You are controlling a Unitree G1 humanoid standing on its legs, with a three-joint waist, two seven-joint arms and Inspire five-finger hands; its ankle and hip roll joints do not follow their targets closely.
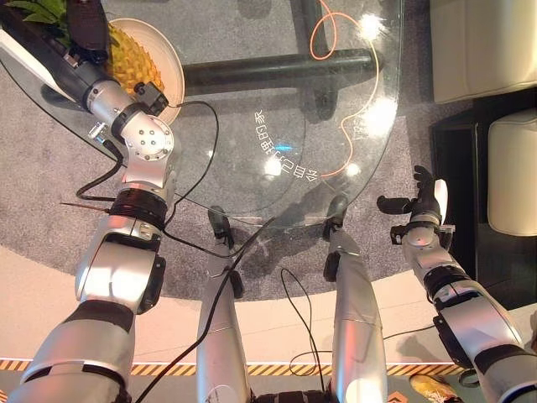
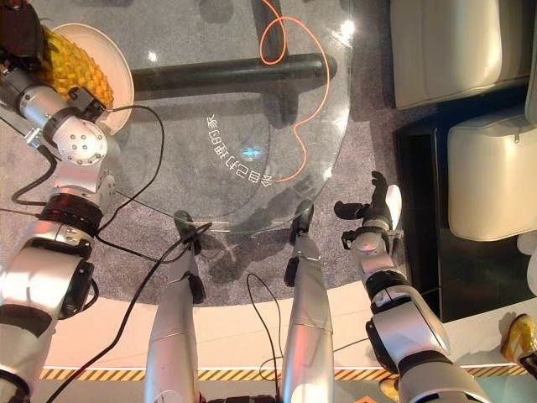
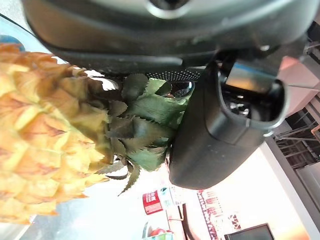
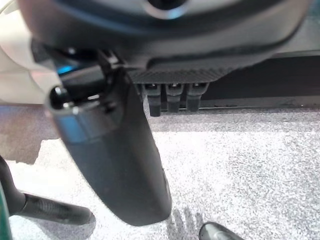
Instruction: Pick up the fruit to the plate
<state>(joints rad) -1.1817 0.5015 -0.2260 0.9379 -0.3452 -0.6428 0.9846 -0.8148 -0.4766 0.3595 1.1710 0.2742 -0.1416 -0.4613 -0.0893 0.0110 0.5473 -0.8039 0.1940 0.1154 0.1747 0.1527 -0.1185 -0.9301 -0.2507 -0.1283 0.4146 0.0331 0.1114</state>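
Seeing left hand (image 1: 88,29) fingers clamping spiky green crown of scaly yellow pineapple (image 1: 132,65), standing upright on cream round plate (image 1: 168,50); right hand (image 1: 424,206) fingers hanging apart.

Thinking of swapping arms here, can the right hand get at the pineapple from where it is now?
Probably not. The right hand hangs open off the glass table's near right edge, while the pineapple stands on the plate at the far left, at the left hand.
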